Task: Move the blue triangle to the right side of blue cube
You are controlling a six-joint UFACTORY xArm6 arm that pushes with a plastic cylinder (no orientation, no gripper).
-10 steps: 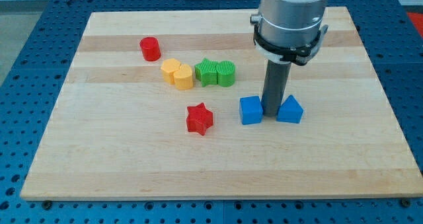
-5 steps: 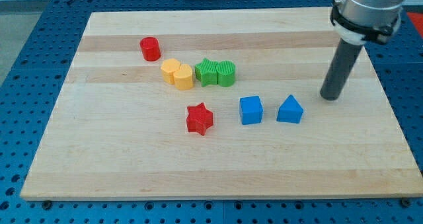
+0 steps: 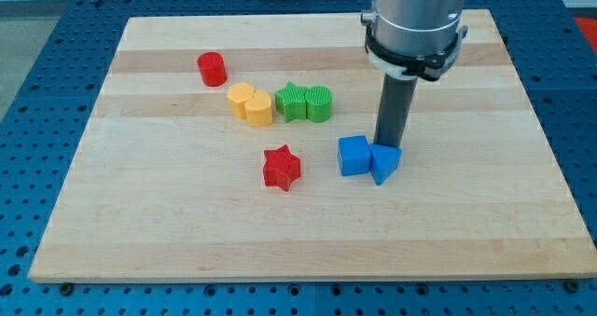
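The blue cube (image 3: pixel 354 155) sits on the wooden board (image 3: pixel 187 232) a little right of centre. The blue triangle (image 3: pixel 383 162) lies right against the cube's right side, turned so one corner points toward the view's bottom. My tip (image 3: pixel 385 144) is down on the board just above the triangle, touching or nearly touching its upper edge. The rod rises from there to the grey arm body at the view's top.
A red star (image 3: pixel 282 167) lies left of the cube. Two green blocks (image 3: pixel 305 102), two yellow blocks (image 3: pixel 251 103) and a red cylinder (image 3: pixel 212 68) lie in a loose row toward the view's upper left.
My tip went from between the two blue blocks out to the right, then came back. The blue triangle has slid left against the cube and turned.
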